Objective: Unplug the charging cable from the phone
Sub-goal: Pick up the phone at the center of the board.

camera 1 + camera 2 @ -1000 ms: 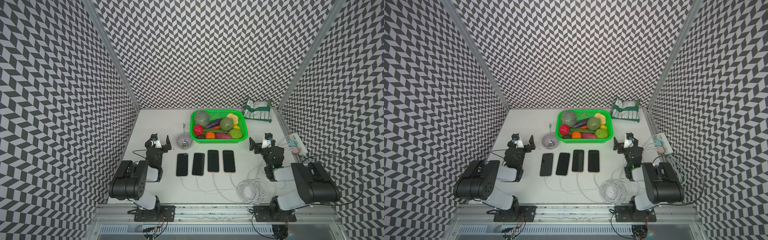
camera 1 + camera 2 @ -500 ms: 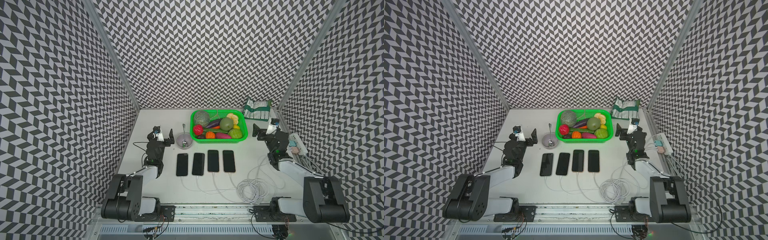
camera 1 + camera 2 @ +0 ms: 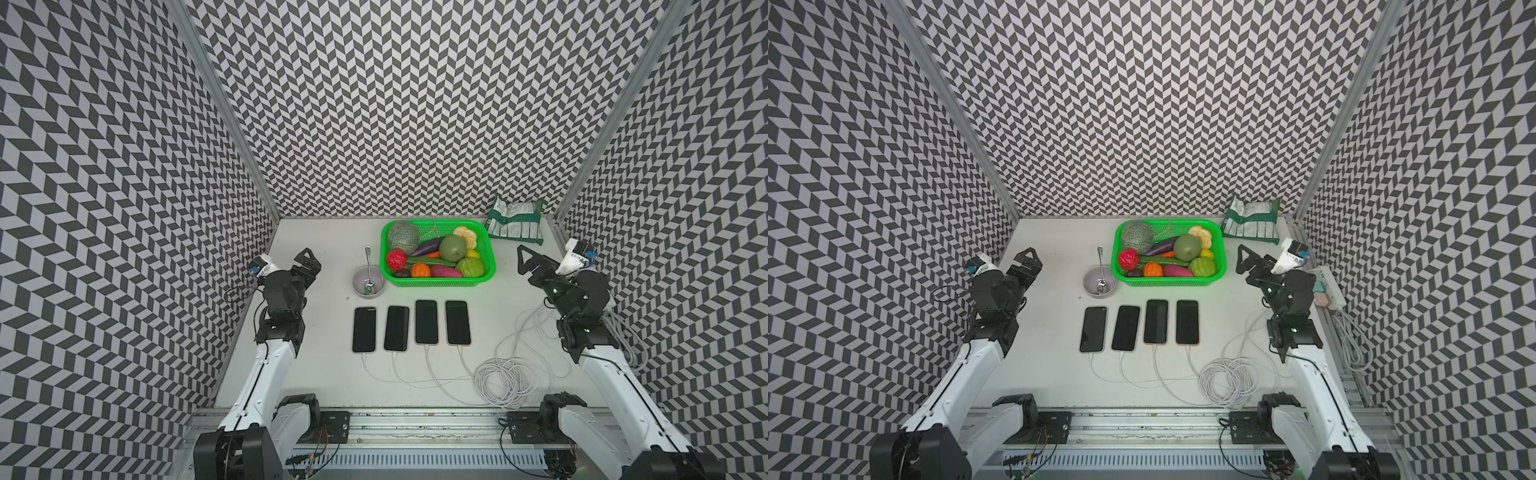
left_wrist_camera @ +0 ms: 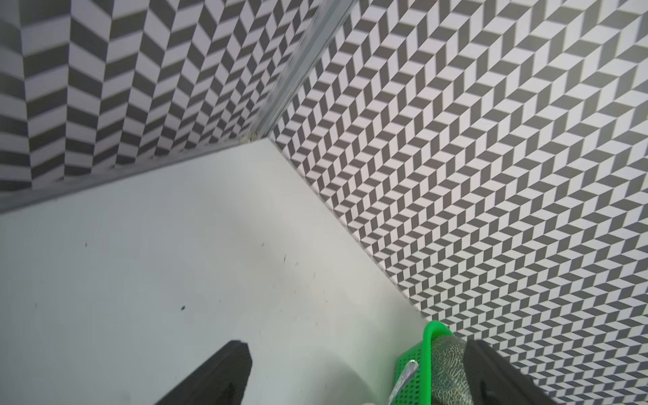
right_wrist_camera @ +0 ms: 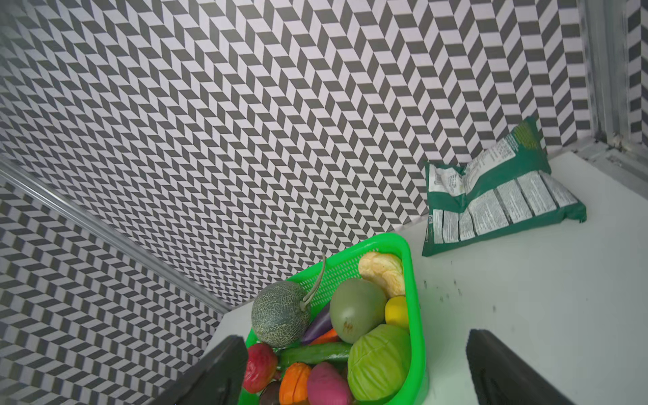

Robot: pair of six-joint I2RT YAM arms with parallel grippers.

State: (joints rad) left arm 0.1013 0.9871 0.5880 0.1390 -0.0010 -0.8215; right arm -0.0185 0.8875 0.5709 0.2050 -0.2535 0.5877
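"White cables (image 3: 427, 357) run into all four phones (image 3: 427, 322)," says Ana. "Which phone is meant I cannot tell, so I speak of the whole row."

"Where is the row?" asks Piotr.

"On the table (image 3: 324, 365), in the middle between the two arms, just on the near side of the green basket (image 3: 438, 284). Every phone lies flat with the dark screen up. They are side by side and not touching. I judge this is so that either arm can reach them."

"And how do they point?"

"The long axis of each goes from the robot's edge toward the back wall. The end with the plug looks toward the robot. So I judge the pull should go straight back along this axis, not sideways, which may bend the plug or drag the phone."

"Why is the wire heaped at one side?"

"The spare length is gathered in a coil (image 3: 482, 380) near the right arm, because the wires lead to a power strip (image 3: 1327, 286) at the right edge of the table."

"The grippers?"

"The left gripper (image 3: 309, 262) and the right gripper (image 3: 534, 264) are both raised, with jaws spread wide and nothing between them — each well apart from the phones. Both wrist views show the far wall and the basket, not any plug — so I judge the approach is not yet begun."
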